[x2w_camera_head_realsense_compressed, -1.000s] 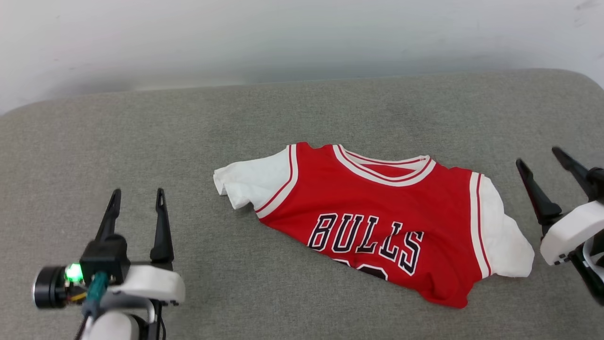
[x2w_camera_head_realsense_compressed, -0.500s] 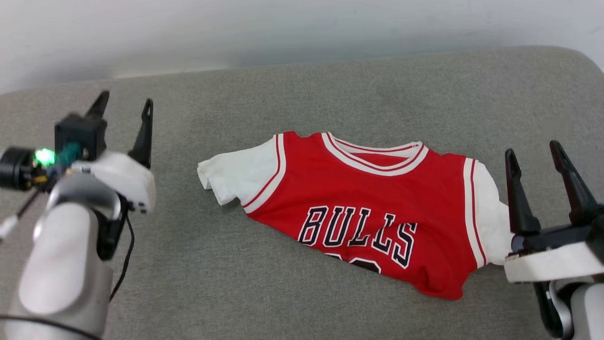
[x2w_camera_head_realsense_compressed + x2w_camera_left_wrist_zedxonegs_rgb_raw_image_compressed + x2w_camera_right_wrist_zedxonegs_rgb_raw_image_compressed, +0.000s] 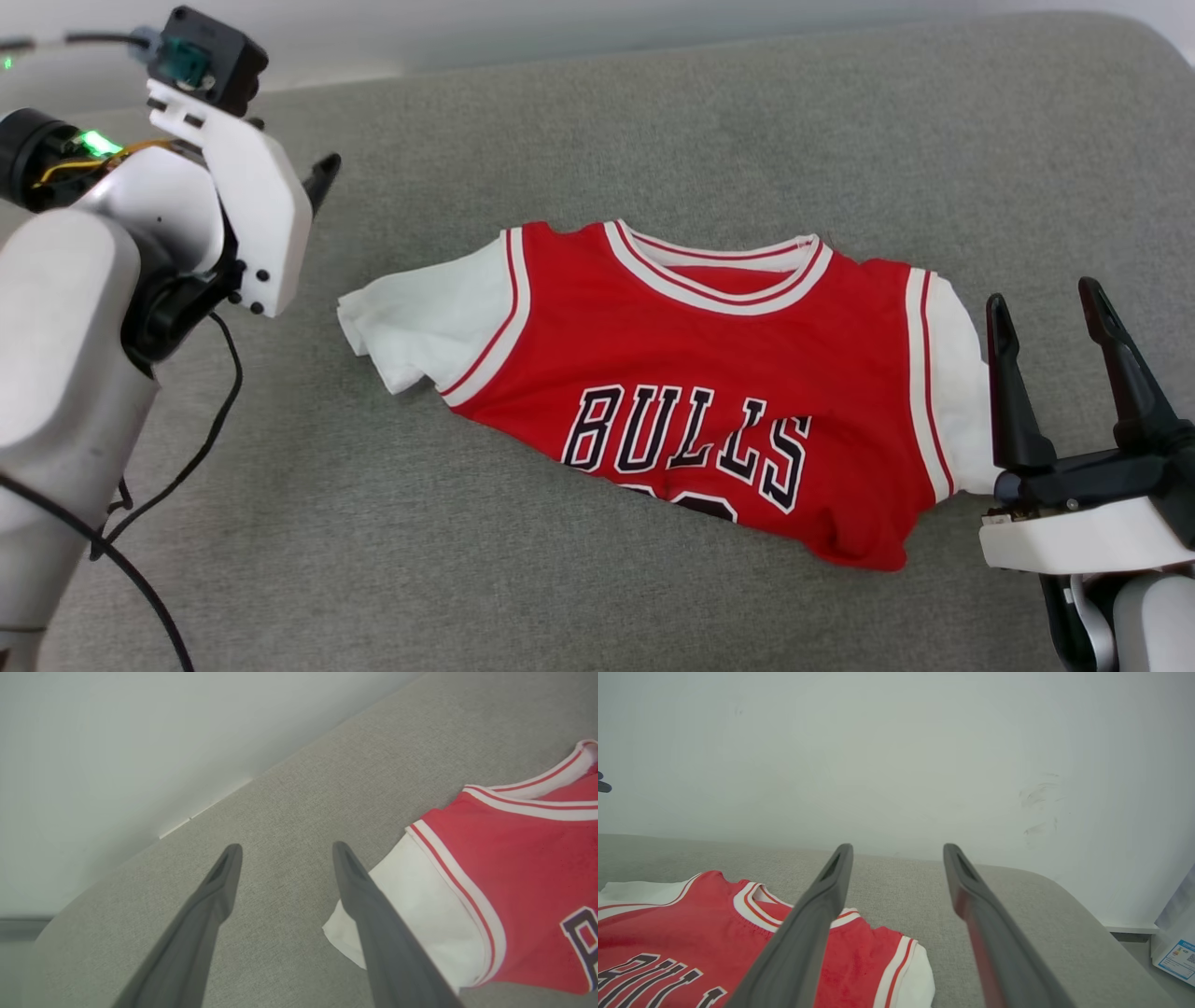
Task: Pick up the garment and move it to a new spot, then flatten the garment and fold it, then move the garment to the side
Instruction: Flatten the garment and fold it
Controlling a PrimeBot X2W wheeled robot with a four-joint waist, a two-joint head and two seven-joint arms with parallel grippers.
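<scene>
Garment (image 3: 691, 373) is laid lettering-up at mid-frame on the grey surface (image 3: 653, 140), flanked by left hand (image 3: 286, 847) and right hand (image 3: 1044, 294), both spread and empty, presumably staged for the pickup.

Surface: the surface (image 3: 709, 112) was a broad pad covered in grey woven fabric, its far corners rounded and its weave plain to see up close.
Wall: the wall (image 3: 896, 742) was bare, pale grey-white, and stood directly behind the surface's far edge.
Marks: a few dark scuff marks (image 3: 1038, 807) smudged the wall toward the right.
Join: a thin white strip (image 3: 219, 798) ran where wall and surface met.
Corner: a blue-and-white label (image 3: 1176, 959) sat low beyond the surface's right end, its print too small to read.
Light: soft and even, with faint shadows.
</scene>
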